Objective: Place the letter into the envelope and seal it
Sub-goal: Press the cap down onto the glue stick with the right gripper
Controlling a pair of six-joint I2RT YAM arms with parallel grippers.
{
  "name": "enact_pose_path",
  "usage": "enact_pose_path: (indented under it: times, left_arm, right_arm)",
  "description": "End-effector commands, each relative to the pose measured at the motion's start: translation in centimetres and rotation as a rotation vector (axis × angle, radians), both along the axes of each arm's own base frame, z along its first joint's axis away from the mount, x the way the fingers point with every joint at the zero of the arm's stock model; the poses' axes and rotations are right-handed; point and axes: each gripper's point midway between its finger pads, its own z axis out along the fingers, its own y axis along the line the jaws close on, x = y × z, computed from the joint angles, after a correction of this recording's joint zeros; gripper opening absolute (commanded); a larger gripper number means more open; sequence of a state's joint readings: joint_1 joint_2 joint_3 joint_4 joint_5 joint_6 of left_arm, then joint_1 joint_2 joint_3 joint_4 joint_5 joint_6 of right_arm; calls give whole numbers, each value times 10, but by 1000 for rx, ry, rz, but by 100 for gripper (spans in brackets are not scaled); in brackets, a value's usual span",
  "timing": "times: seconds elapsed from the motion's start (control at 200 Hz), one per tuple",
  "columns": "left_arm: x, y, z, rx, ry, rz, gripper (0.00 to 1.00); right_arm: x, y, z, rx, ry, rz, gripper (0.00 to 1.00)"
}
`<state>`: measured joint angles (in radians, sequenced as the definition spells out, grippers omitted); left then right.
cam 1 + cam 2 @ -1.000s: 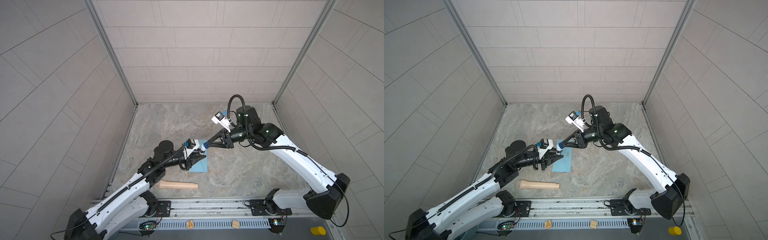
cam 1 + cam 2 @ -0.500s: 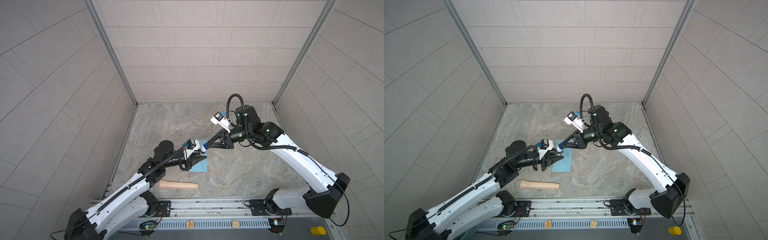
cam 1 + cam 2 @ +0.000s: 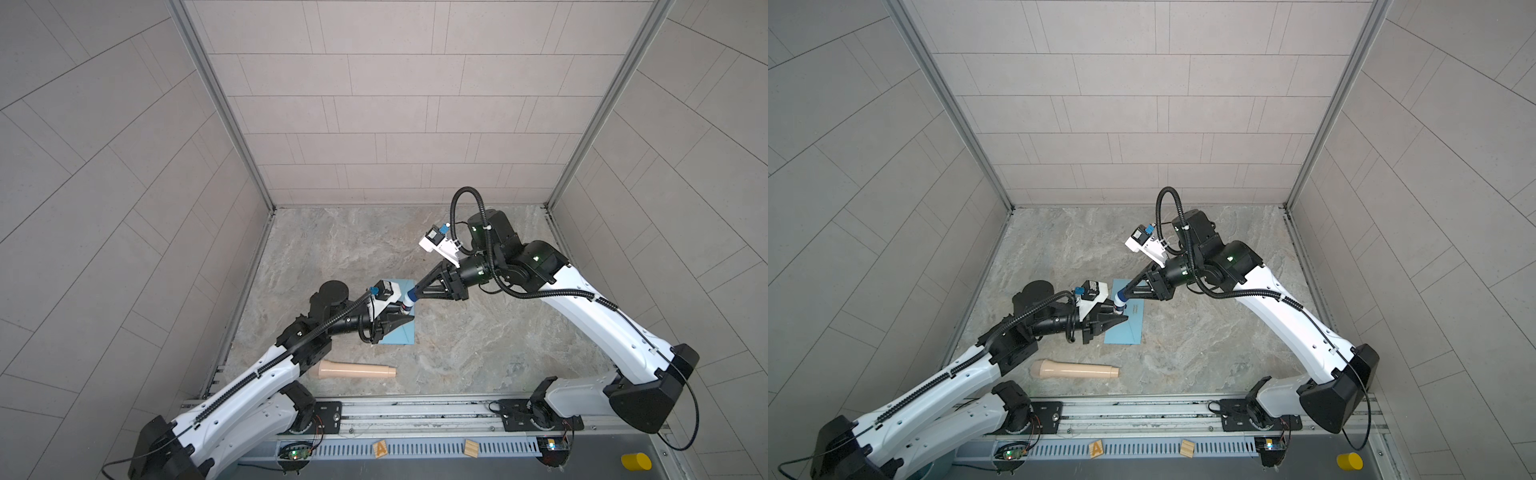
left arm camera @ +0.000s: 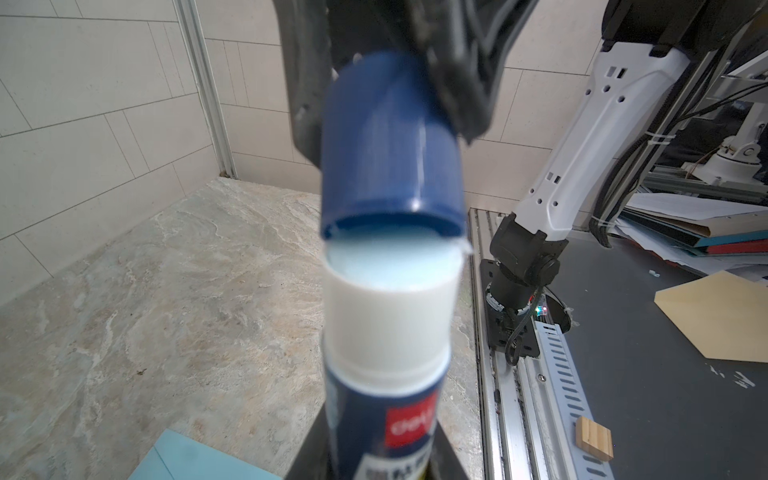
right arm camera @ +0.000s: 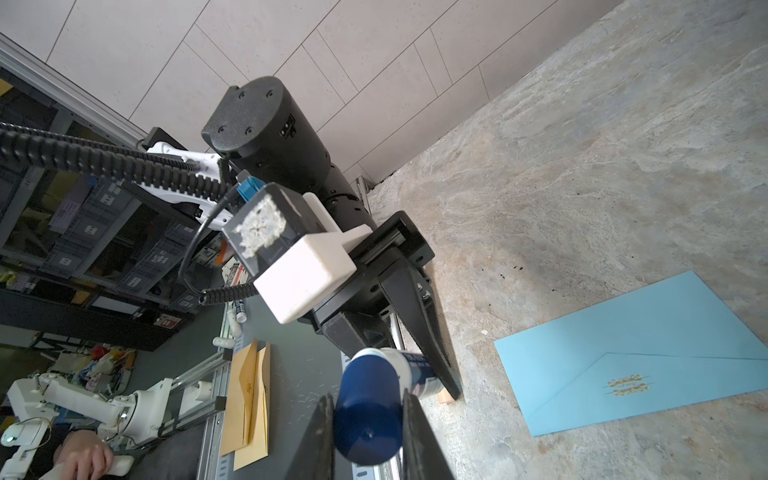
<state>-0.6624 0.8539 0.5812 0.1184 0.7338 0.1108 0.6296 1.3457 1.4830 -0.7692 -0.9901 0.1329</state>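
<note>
Dark blue cap (image 4: 386,141) is pinched by the right claw (image 3: 415,293) and tilted right at the white tip of a glue stick (image 4: 386,332), which is gripped in the left claw (image 3: 404,316). The light blue envelope (image 5: 644,353) is laid flat on the desk (image 3: 478,332) just under them, flap lying flat.

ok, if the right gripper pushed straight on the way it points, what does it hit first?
The glue stick held in the left gripper. The right gripper grips the blue cap, tilted right at the stick's open white tip, so the cap likely meets that tip first. The exact gap is unclear.
</note>
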Motion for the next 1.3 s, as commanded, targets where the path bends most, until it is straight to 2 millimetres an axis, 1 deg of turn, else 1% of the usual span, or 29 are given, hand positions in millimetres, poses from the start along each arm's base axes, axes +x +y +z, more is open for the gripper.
enact_pose_path:
  times: [0.0,0.36,0.961,1.291]
  left_arm:
    - [2,-2,9,5,-11,-2,0]
    - [2,-4,7,28,12,-15,0]
    - [-2,-5,1,64,46,-47,0]
    - [-4,-5,-4,112,65,-68,0]
  right_arm:
    - [-16,3,8,17,-15,69,14]
    - [-22,3,1,-27,-32,103,13]
    - [-31,3,-4,-79,-62,150,12]
    - [-34,3,-14,-152,-85,183,11]
